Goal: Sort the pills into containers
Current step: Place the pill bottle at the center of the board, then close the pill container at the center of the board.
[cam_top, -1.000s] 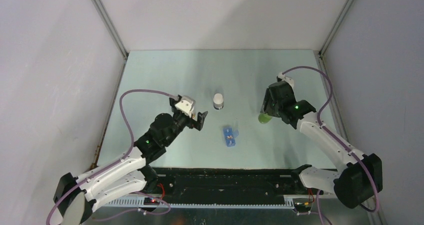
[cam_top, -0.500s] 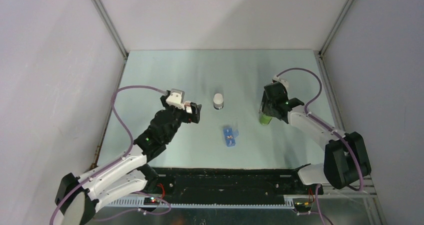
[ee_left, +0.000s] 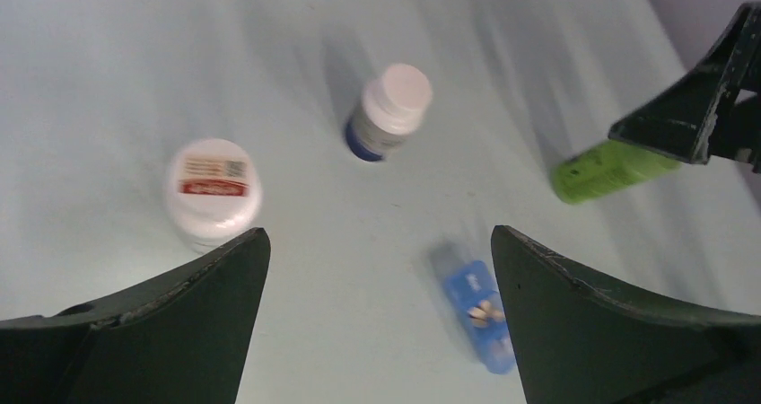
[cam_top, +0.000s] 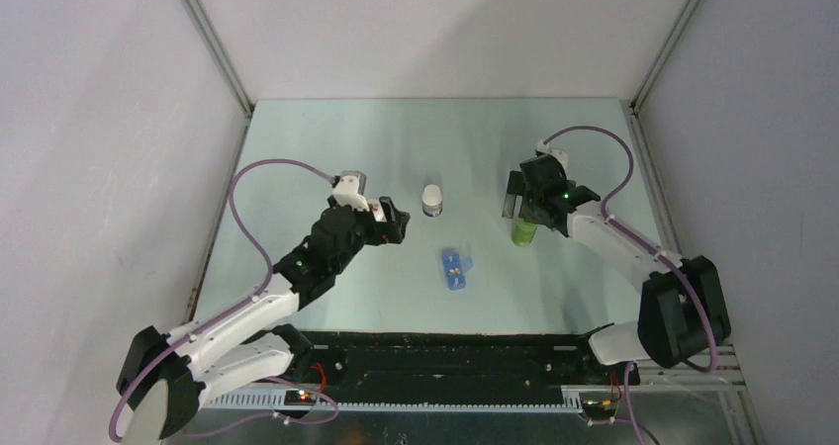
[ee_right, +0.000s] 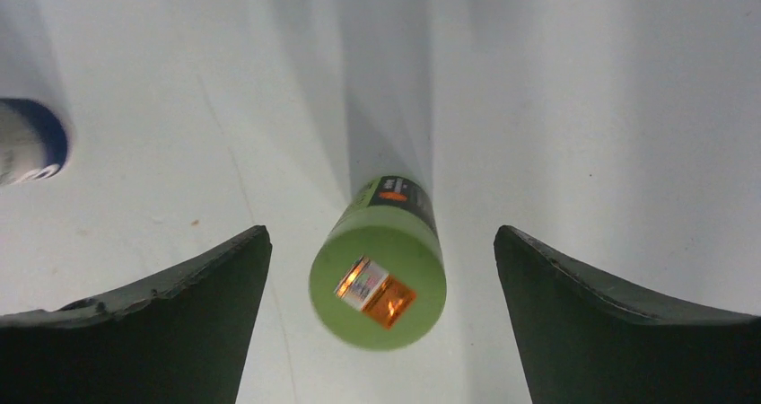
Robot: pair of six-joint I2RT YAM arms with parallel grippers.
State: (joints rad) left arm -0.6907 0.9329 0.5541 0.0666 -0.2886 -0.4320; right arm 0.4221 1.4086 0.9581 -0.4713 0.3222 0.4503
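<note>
One see-through blue pill box (ee_left: 480, 310), maybe two orange pills (ee_left: 485, 311) inside; two white-capped bottles (ee_left: 214, 188), one green bottle (ee_right: 378, 283); my left gripper (ee_left: 377, 242) and right gripper (ee_right: 381, 238) gape wide.

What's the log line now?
left tool: open, empty | right tool: open above upright green bottle | pills: some in blue pill box

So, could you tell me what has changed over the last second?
The right gripper opened and moved lower above the green bottle; the left gripper edged slightly forward. The white-capped bottle and blue pill box stayed put.
</note>
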